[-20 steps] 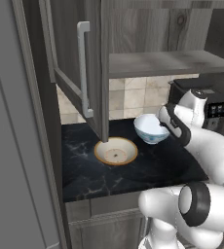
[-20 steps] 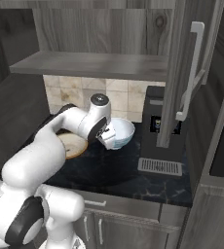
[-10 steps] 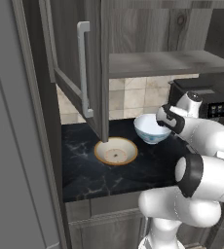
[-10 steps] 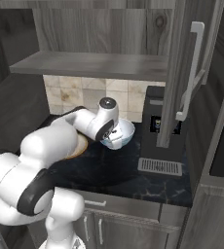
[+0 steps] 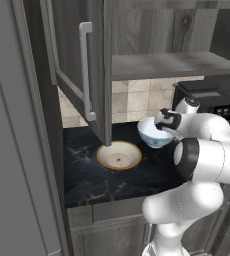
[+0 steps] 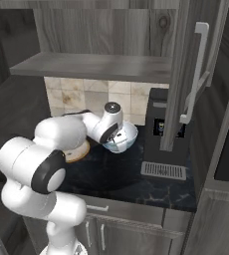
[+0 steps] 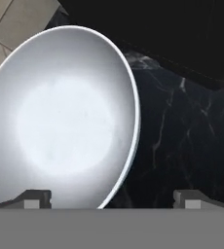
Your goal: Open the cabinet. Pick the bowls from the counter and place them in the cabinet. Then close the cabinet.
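Left base view: two bowls on the counter (image 5: 87, 180). White-and-blue bowl (image 5: 152, 134) sits near the backsplash (image 5: 132, 100); cream bowl (image 5: 119, 156) lies just in front-left of it, apart. One cabinet (image 5: 152, 45), left door (image 5: 79, 65) swung open, one wooden shelf (image 5: 167, 65) bare. Gripper (image 5: 163, 126) is at the deep bowl's right rim. One black coffee machine (image 5: 212, 97) to the right.

Right base view: same two bowls, cream one partly behind the arm. Right door (image 6: 186, 74) open. One drip tray (image 6: 164, 170) on the black veined slab.

Hand view: one white bowl interior; fingertips (image 7: 36, 198) spread wide, straddling its rim, nothing gripped.
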Controlling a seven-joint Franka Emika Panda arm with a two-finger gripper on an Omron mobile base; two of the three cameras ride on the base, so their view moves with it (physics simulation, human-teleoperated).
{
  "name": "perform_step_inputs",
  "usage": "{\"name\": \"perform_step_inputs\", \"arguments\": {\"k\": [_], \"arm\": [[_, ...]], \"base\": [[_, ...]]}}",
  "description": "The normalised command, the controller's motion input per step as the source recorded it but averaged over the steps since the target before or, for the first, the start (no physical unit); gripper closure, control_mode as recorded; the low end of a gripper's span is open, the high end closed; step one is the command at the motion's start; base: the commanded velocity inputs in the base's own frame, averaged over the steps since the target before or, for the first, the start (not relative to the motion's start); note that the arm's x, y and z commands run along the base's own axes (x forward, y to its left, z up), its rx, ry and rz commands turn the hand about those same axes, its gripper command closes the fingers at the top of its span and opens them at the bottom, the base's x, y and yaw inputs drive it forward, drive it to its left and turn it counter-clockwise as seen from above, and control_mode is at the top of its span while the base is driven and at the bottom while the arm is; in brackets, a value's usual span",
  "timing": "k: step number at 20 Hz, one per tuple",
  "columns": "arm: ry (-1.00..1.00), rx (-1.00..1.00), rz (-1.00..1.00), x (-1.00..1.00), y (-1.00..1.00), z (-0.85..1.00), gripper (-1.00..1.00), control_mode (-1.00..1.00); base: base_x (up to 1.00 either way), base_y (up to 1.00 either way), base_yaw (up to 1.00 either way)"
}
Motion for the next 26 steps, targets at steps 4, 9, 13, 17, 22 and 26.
{"name": "perform_step_inputs", "arguments": {"k": [4,9,13,17,22,26], "arm": [[0.0,-0.03,0.0,0.28,-0.02,-0.3,-1.0,-1.0],[0.0,-0.04,0.0,0.16,-0.03,-0.28,-1.0,-1.0],[0.0,-0.05,0.0,0.08,-0.01,-0.31,-1.0,-1.0],[0.0,-0.02,0.0,0.03,0.0,-0.37,1.0,-1.0],[0.01,-0.01,0.0,0.01,0.0,-0.14,1.0,-1.0],[0.0,0.0,0.0,0.0,0.0,0.0,1.0,-1.0]], "base": [[0.0,0.0,0.0],[0.0,0.0,0.0],[0.0,0.0,0.0],[0.0,0.0,0.0],[0.0,0.0,0.0],[0.0,0.0,0.0]]}}
